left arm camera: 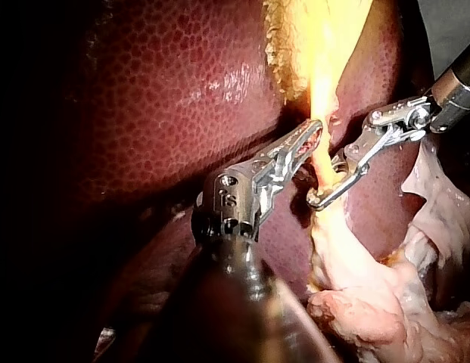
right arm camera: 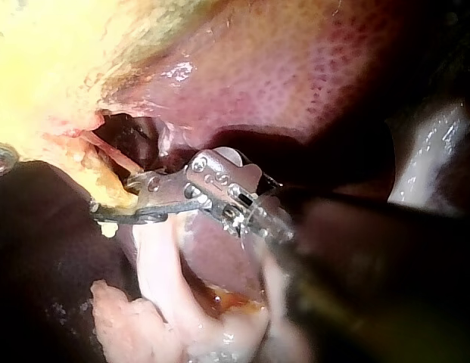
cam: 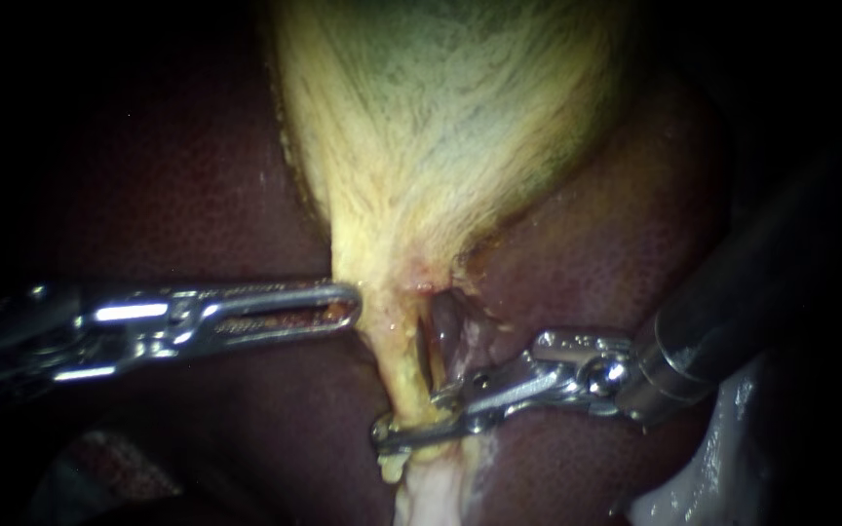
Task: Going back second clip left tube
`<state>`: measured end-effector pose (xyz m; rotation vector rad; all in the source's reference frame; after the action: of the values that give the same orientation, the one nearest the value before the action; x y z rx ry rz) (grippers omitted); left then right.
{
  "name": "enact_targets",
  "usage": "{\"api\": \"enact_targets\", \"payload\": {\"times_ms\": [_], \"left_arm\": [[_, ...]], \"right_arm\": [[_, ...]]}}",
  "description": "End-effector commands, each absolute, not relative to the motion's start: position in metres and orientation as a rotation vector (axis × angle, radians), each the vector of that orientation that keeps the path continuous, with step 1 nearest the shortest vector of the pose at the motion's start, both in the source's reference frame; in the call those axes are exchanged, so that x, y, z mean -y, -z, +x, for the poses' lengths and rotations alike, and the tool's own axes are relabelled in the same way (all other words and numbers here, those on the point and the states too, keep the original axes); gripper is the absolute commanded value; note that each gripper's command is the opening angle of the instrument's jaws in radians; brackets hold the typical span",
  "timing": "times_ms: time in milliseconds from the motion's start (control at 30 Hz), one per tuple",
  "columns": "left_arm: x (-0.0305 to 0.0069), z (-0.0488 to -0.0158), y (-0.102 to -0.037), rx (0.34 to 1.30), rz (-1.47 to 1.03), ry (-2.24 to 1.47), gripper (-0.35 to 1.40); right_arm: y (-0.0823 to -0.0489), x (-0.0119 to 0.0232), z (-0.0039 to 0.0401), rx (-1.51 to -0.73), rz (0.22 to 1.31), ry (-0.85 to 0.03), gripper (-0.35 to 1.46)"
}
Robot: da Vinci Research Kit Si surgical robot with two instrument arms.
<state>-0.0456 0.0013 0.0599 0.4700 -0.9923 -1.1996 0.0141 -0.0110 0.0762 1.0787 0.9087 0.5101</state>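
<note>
Two jaws of our right instrument [cam: 407,417] are standing apart, straddling the left tube [cam: 401,370] next to the pale tissue [cam: 431,502]. We are seeing no clip on the tube, so pulling back is looking not yet begun. Our left instrument [cam: 348,307] is lying with jaws together, holding the edge of the tissue at the gallbladder's neck. A thin strand [right arm camera: 117,156] beside the tube is crowding the exit; the liver [cam: 177,195] is lying behind.

Gallbladder [cam: 440,117] cut off above, left instrument [cam: 348,304] shaft lost in shadow
</note>
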Motion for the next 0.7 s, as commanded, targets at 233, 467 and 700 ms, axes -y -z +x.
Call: {"api": "enact_targets", "payload": {"times_ms": [233, 467, 700], "left_arm": [[-0.0013, -0.0456, -0.0599, 0.992, 0.47, 1.199, -0.35], [-0.0012, -0.0456, -0.0599, 0.992, 0.47, 1.199, -0.35], [-0.0012, -0.0455, -0.0599, 0.992, 0.47, 1.199, -0.35]], "right_arm": [[-0.076, 0.0112, 0.0141, -0.906, 1.082, -0.513, -0.35], [-0.0756, 0.0113, 0.0146, -0.971, 1.007, -0.381, 0.38], [-0.0756, 0.0112, 0.0151, -1.055, 0.924, -0.243, 0.53]]}}
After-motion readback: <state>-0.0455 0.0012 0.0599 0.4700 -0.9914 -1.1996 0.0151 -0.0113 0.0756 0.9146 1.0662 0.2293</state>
